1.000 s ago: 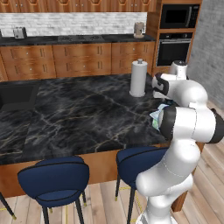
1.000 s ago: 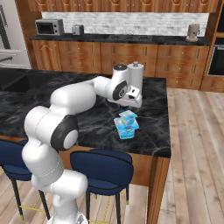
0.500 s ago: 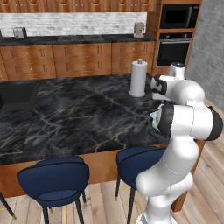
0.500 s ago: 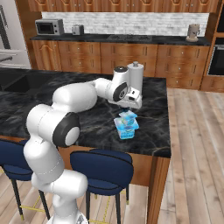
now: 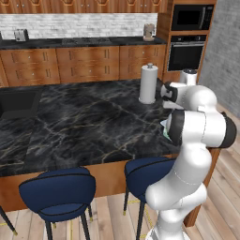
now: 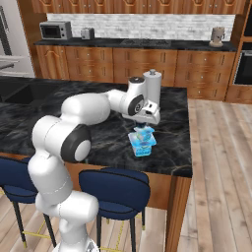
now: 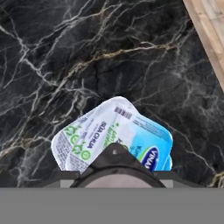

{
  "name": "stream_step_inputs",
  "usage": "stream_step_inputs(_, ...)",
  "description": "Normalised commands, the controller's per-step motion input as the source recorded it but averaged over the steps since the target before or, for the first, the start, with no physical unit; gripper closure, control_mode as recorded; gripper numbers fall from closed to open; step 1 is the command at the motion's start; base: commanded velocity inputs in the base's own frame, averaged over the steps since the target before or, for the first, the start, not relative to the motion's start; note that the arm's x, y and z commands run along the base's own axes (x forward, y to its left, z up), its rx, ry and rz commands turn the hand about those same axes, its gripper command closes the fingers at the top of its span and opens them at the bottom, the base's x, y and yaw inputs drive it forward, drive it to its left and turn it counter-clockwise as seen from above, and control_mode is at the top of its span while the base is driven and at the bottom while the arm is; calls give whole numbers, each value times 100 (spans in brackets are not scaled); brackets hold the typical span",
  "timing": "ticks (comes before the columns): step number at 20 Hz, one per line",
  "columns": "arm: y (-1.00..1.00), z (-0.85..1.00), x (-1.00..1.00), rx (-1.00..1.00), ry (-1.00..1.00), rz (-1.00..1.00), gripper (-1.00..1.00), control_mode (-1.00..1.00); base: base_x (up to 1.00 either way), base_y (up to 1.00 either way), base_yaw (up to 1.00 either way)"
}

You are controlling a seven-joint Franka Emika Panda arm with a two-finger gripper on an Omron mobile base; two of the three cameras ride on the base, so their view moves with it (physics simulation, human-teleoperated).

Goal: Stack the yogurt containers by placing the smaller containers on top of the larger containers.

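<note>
End effector (image 6: 146, 124) (grip state unclear) above stacked yogurt packs (image 7: 114, 135); label reads "SUA CHUA".

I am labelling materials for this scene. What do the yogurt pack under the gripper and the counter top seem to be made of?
The yogurt pack looks like thin plastic with a glossy printed foil or film lid: white and blue, with a barcode and text. The counter top looks like polished black marble, judging by its pale and golden veins, though in a render it could be imitation stone.

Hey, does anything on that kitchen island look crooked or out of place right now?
The small yogurt pack sits skewed on the larger pack, corners not lined up, right below the gripper. Nothing looks spilled or damaged.
</note>
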Motion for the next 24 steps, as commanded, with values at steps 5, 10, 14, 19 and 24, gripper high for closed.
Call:
stream_step_inputs(5,-6,-11,0,0,2,0,100,-100,0,0,0)
stream_step_inputs(10,0,-8,0,0,2,0,100,-100,0,0,0)
stream_step_inputs(14,0,-9,6,0,4,0,100,-100,0,0,0)
stream_step_inputs(19,0,-8,7,0,4,0,100,-100,0,0,0)
stream_step_inputs(24,0,-8,8,0,4,0,100,-100,0,0,0)
